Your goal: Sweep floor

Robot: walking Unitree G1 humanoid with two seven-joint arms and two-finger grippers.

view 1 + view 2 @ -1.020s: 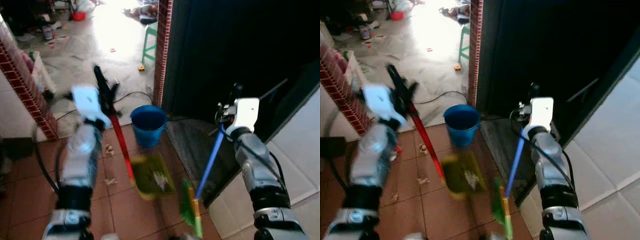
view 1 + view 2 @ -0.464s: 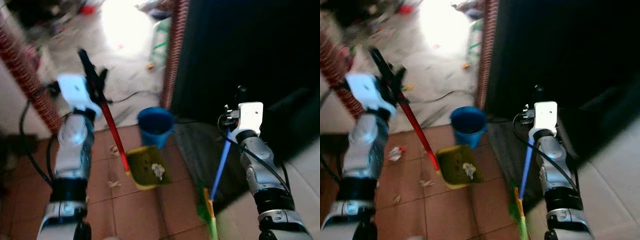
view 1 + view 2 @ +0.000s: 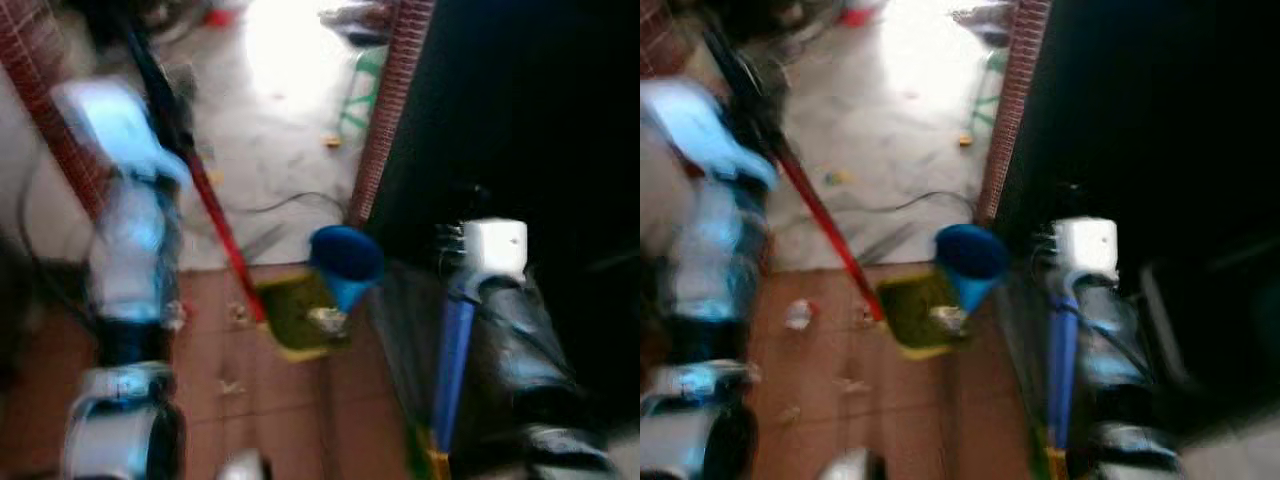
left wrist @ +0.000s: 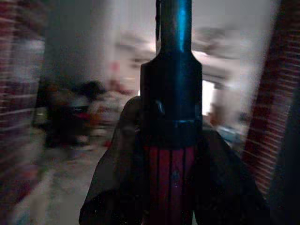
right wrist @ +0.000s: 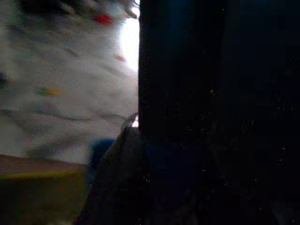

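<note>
Here we held the red-handled dustpan (image 3: 300,315), some debris in it, beside the blue bucket (image 3: 345,265) in our clamped left gripper (image 4: 171,140), the right gripper (image 5: 154,154) clasping the blue-handled broom (image 3: 452,350); scraps (image 3: 800,313) remained unswept on the tiles.

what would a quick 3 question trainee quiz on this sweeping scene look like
1. True or false: the left end effector is shut on the red dustpan handle.
2. Which colour is the broom handle at the right end effector? A green, B blue, C white.
3. Fill in: the blue bucket stands right beside the yellow ____.

Key: 1 true; 2 B; 3 dustpan.
</note>
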